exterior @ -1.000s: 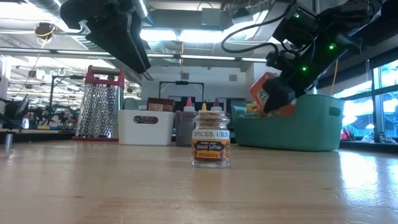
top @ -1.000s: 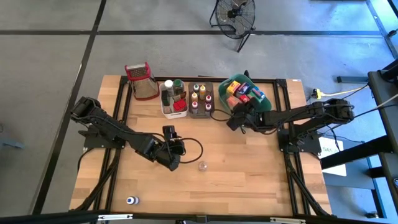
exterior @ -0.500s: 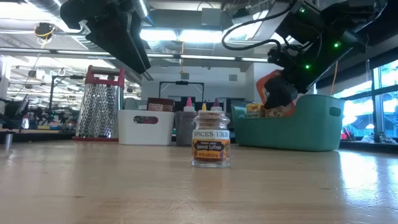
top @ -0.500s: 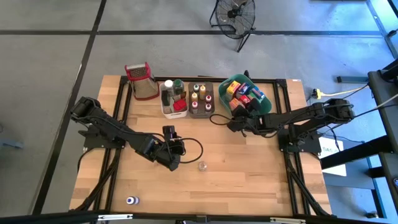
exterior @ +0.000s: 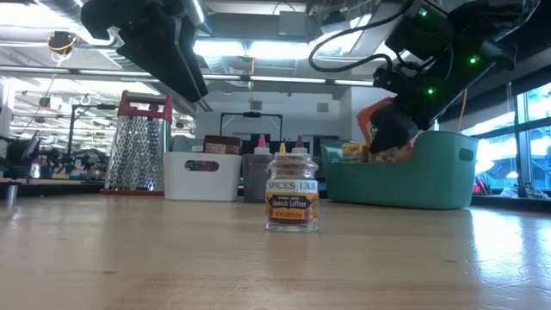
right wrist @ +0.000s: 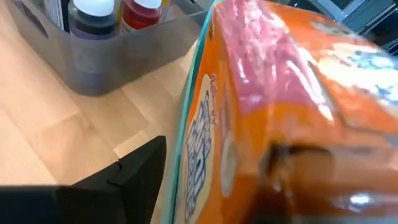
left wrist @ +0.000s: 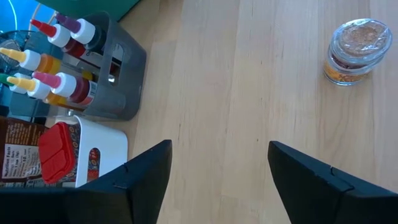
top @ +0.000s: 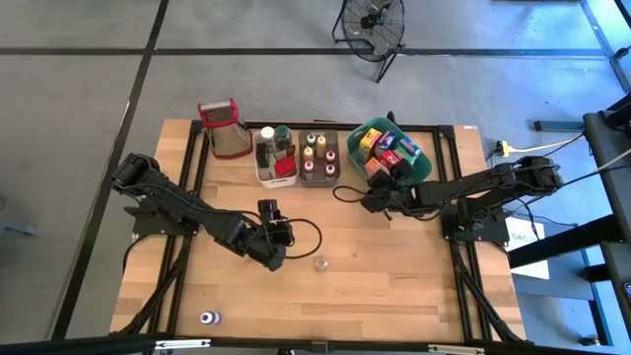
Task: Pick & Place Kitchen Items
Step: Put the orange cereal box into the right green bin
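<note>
Placing step in hand: orange box pinched in right gripper, tilted at near rim of teal bin, above its other packets. Next move, by judgement: carry fully over the bin, then spread fingers. Left gripper spread and empty, hovering near spice jar, which stands alone mid-table. Blue-capped item well apart at front edge.

I'm working in a big open workshop or lab — bare concrete floor with dark seams, a floor fan at top centre, exposed ceiling ducts and cluttered benches at far left.
</note>
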